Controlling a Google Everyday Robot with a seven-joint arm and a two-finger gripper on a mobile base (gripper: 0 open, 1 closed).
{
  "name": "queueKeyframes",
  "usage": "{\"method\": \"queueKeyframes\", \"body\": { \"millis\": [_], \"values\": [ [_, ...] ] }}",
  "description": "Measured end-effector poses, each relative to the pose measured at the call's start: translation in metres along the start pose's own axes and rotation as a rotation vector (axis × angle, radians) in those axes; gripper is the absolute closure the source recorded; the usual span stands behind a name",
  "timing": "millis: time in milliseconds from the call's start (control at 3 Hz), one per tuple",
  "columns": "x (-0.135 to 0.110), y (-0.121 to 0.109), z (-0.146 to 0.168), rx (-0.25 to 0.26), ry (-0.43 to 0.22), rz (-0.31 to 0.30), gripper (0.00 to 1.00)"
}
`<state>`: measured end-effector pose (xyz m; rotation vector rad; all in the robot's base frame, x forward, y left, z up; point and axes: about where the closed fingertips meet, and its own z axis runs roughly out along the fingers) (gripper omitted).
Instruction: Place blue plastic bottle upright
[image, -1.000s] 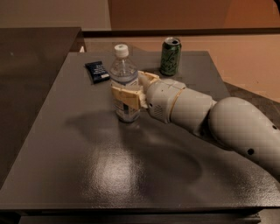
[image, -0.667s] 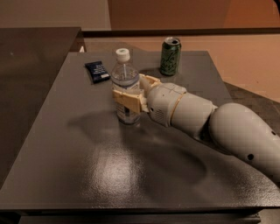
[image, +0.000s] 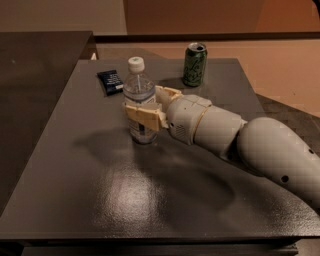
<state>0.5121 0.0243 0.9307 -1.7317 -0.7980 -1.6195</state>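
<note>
- Since the earlier frame, the blue plastic bottle (image: 139, 90) and the hand (image: 143, 103) have been brought down a little together, and only a small shift is seen. The green can (image: 194, 64) and the dark blue packet (image: 110, 81) have not been moved.
- The bottle is found to the left of the green can and nearer to the camera. It stands upright with the white cap (image: 135, 63) on top. Its base seems to rest on the worktop (image: 150, 200), although the contact line is not shown clearly.
- The hand is opening around the bottle at the middle of its body, above the label. One finger is laid across the near side and the other is seen behind, on the side toward the green can. A grip at this height was probably chosen so that the light bottle was kept from tipping while it was set down.
- The arm (image: 260, 150) is stretched in from the right, passing in front of the green can without touching it.
- The packet lies flat, further left of the green can than the bottle, and apart from both.
- The placing is judged to be almost done. What is left is that the fingers be drawn back straight, so that the bottle is not knocked over.
</note>
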Motion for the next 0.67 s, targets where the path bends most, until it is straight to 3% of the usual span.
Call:
{"method": "queueKeyframes", "body": {
  "millis": [333,667],
  "values": [
    [0.0004,-0.0014,0.001,0.003,0.0,0.004,0.0],
    [0.0005,-0.0014,0.001,0.003,0.0,0.005,0.0]
  ]
}}
